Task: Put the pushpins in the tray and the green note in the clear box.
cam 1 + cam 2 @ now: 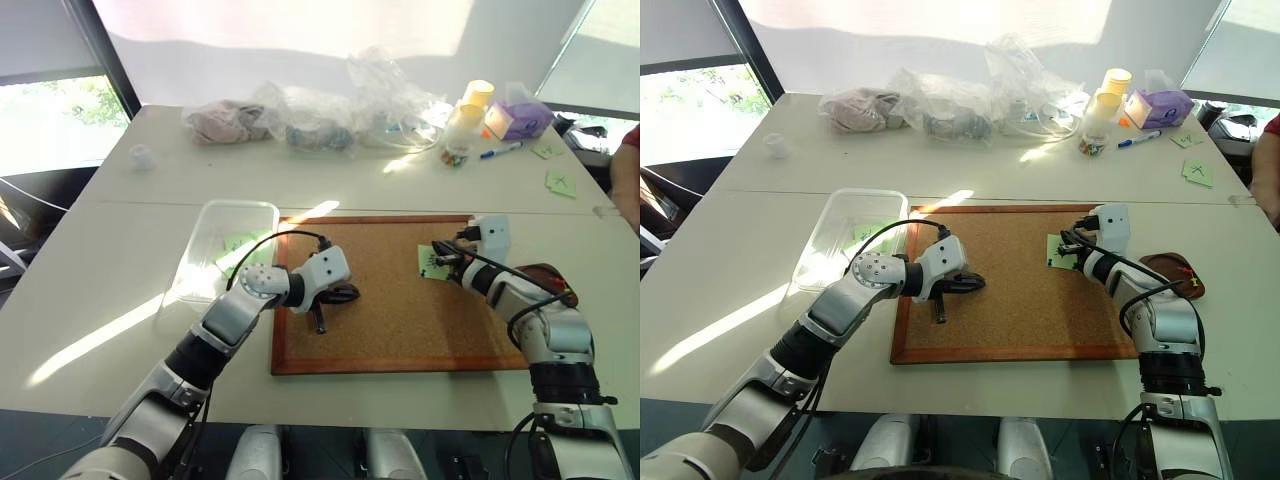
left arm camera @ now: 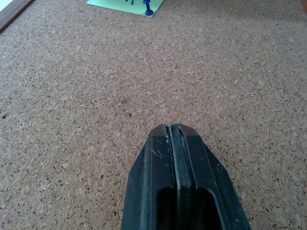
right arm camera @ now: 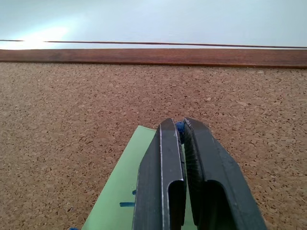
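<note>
Behind corkboard (image 1: 400, 320): plastic bags (image 1: 330, 115), marker (image 1: 500, 151).

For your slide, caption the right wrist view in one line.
Right gripper shut on a blue pushpin over the green note on the corkboard.

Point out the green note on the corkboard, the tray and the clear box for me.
green note (image 1: 1058, 255), right eye view: its bare left part beside the right gripper.
tray (image 1: 1164, 266), right eye view: its dark-brown floor, right of the corkboard.
clear box (image 1: 205, 243), left eye view: its left wall.
</note>
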Motion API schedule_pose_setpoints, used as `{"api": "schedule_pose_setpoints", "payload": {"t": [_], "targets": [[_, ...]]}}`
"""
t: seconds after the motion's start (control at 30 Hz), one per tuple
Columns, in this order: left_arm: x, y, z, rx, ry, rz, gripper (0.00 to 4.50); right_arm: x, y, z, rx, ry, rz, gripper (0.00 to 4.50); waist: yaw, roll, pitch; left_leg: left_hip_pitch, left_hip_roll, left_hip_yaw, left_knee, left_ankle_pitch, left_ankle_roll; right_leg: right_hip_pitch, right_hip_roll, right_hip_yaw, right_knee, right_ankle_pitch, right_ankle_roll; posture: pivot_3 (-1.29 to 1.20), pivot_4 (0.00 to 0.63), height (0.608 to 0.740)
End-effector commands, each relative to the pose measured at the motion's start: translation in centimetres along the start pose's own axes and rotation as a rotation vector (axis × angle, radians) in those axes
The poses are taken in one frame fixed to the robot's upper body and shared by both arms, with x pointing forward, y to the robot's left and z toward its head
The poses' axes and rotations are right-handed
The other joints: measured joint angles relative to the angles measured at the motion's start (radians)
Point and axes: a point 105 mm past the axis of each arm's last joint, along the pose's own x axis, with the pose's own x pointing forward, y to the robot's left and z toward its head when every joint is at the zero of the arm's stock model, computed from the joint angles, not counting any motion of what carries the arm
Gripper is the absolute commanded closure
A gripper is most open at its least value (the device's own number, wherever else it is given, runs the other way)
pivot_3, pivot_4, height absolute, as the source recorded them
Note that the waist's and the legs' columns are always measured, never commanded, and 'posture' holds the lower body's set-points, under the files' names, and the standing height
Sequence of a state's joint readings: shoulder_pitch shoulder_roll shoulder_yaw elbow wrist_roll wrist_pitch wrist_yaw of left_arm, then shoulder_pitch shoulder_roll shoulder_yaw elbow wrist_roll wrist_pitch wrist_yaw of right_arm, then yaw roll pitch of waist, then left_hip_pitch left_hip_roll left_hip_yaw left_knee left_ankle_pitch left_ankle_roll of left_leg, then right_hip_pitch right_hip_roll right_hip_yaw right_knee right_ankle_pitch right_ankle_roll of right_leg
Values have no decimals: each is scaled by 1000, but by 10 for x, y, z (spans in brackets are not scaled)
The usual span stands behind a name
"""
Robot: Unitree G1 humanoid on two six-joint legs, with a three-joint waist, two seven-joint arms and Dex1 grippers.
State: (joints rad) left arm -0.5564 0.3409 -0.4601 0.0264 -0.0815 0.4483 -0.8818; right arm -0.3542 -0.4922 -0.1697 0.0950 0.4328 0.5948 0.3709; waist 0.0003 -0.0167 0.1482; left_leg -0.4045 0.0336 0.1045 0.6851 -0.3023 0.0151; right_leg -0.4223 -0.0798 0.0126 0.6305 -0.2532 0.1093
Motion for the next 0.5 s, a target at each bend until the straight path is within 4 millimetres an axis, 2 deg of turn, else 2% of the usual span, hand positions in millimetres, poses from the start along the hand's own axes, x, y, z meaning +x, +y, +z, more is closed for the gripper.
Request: {"api": "schedule_pose_setpoints", "payload": {"t": [0.03, 0.2, 0.5], "targets": [[0, -2, -17, -8, 69, -8, 4500, -3, -2, 16, -22, -68, -8, 4426, -4, 0, 0, 0, 0, 0, 0, 0, 0, 0, 0, 0, 0, 0, 0, 0, 150, 740], [0, -2, -33, -25, 150, -1, 4500, -8, -2, 19, -82, -94, -6, 4426, -8, 0, 0, 0, 0, 0, 0, 0, 0, 0, 0, 0, 0, 0, 0, 0, 150, 740], [0, -4, -37, -53, 176, -12, 4500, -10, -4, 23, -134, -140, -25, 4426, -11, 0, 0, 2, 0, 0, 0, 0, 0, 3, 0, 0, 0, 0, 0, 0, 150, 740]]}}
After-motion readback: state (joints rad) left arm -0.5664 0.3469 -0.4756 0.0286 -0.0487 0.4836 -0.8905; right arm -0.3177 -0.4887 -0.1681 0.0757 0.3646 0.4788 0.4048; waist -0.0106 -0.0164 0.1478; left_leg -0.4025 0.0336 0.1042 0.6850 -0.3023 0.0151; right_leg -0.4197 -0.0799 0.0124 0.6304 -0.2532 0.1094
